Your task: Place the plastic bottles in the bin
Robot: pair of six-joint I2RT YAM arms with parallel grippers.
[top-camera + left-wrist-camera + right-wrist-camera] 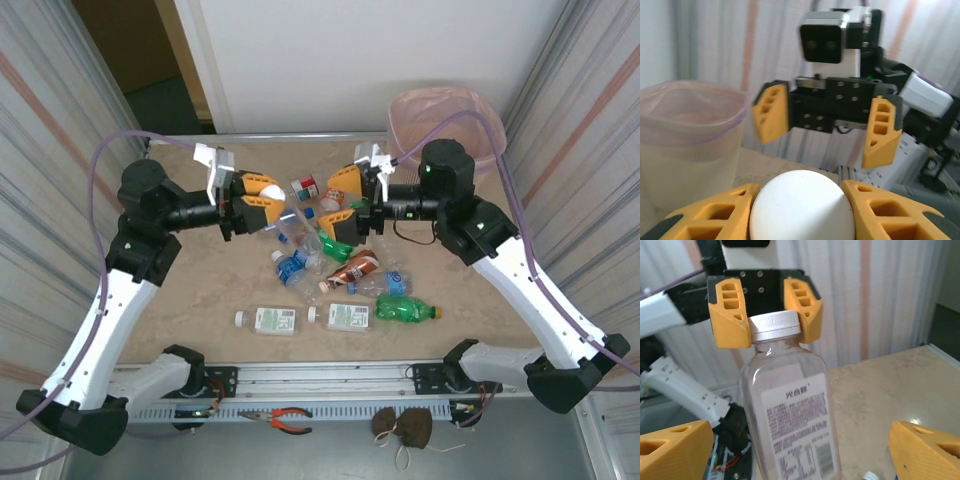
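Loose plastic bottles point(345, 316) are lying at lower centre of the worktop point(200, 290). Above them, the left gripper point(268, 197) jaws are clamping a clear bottle point(795, 420) by its white cap point(775, 325) (printed label showing). The right gripper point(332, 203) jaws are gaping wide, facing it, not touching. The bin point(440, 110) is standing at upper right.

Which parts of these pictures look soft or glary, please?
Top external: evenly lit, sharp throughout. Left wrist: the beige, pink-lined plastic bin and the right gripper look soft. Right wrist: the clear white-capped plastic bottle is crisp; a small glare spot marks the marbled table.
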